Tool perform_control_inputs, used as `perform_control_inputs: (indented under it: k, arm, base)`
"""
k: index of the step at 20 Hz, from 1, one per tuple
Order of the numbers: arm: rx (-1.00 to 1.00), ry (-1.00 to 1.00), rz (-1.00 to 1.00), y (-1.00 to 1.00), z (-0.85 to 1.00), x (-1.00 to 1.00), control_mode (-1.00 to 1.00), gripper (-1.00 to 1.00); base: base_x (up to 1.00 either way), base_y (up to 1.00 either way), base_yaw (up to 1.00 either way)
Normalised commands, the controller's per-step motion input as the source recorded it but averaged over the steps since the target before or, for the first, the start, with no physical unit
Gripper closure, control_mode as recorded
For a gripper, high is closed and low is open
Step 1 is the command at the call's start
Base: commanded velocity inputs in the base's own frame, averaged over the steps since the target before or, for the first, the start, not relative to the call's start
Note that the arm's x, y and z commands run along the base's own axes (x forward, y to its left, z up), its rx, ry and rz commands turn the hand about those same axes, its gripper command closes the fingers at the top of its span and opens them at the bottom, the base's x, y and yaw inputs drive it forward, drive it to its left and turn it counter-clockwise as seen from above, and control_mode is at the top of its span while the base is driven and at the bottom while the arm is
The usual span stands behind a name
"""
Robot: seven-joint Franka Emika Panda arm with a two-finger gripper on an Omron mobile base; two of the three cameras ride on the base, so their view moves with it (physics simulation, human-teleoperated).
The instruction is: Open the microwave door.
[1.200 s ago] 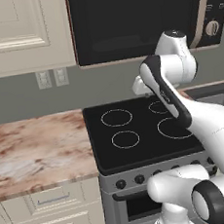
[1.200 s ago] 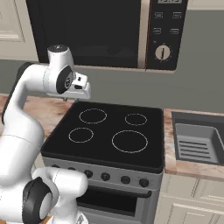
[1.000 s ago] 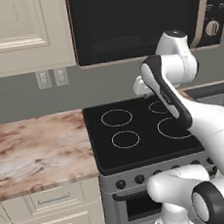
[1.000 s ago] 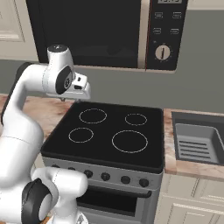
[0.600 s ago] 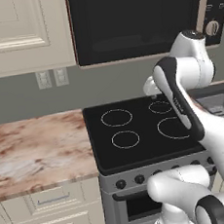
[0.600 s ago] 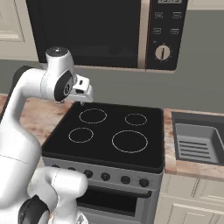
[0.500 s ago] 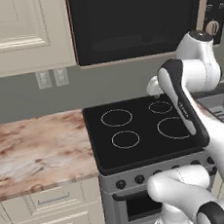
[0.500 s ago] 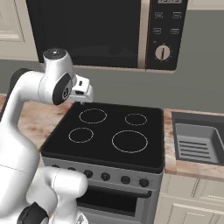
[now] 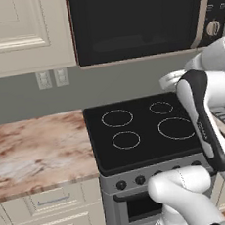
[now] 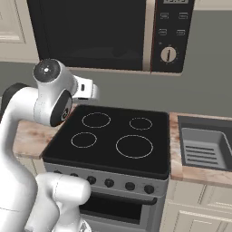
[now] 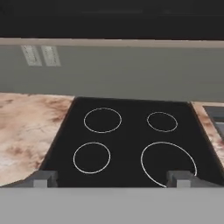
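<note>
**Arm raised over the cooktop, microwave door closed above**

Left base view: the microwave point(image 9: 144, 20) fills the upper centre and right of the frame. Its door, the microwave door point(image 9: 134, 18), is a glossy black panel lying flush with the body, and its curved beige handle point(image 9: 201, 11) runs down the door's right side. Just right of the handle, the control strip carries a round silver knob point(image 9: 213, 27). Below, the black glass cooktop point(image 9: 143, 128) sits mid-frame on the grey range. A marbled counter point(image 9: 37, 152) lies at left, with cream cabinet doors point(image 9: 22, 33) in the upper left. The white arm rises along the right edge.

Right base view: the microwave door point(image 10: 90, 31) spans the upper left and centre, closed, with the control strip and knob point(image 10: 168, 54) to its right. The cooktop point(image 10: 111, 136) lies centre frame, and a sink point(image 10: 204, 145) sits at the right edge. The arm bends across the left side, its hand reaching over the cooktop's upper left corner, below the microwave.

Hand view: the gripper point(image 11: 111, 179) is at the bottom edge with its two finger tips point(image 11: 43, 178) spread wide apart, nothing between them. They look across the cooktop point(image 11: 131, 140) toward the grey back wall. The microwave's dark underside runs along the top of the frame.
</note>
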Motion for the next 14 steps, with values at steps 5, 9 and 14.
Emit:
perform_control_inputs:
  k: [5, 9, 14]
  arm:
    - [0.0, -0.22, 0.0, -0.53, 0.53, 0.0, -1.0, -1.0]
    - [0.0, -0.15, 0.0, -0.57, 0.46, 0.0, -1.0, -1.0]
    - [0.0, -0.1, 0.0, -0.49, 0.43, 0.0, -1.0, -1.0]
  base:
    - [0.0, 0.0, 0.0]
    - [0.0, 0.0, 0.0]
    - [0.0, 0.0, 0.0]
